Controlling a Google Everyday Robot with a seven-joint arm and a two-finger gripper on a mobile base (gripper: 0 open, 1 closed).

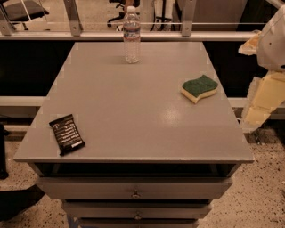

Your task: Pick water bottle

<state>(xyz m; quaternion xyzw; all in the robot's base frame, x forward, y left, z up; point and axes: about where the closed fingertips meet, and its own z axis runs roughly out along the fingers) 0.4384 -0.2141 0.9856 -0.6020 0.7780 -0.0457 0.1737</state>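
Bottle (132, 38) clear, white-capped; tool (262, 100) far right.

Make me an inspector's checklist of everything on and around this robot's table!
Surface: grey table top, drawers below.
Job's things: water bottle upright, capped, middle of far edge.
Clutter: green-and-yellow sponge on right; black wrapper front left.
Grippers: end effector off the table's right side, far from the bottle.
Cables: thin line strung along the railing.
Surroundings: office chair behind, speckled floor.

White arm (277, 38), pale-yellow claw (262, 101) far right
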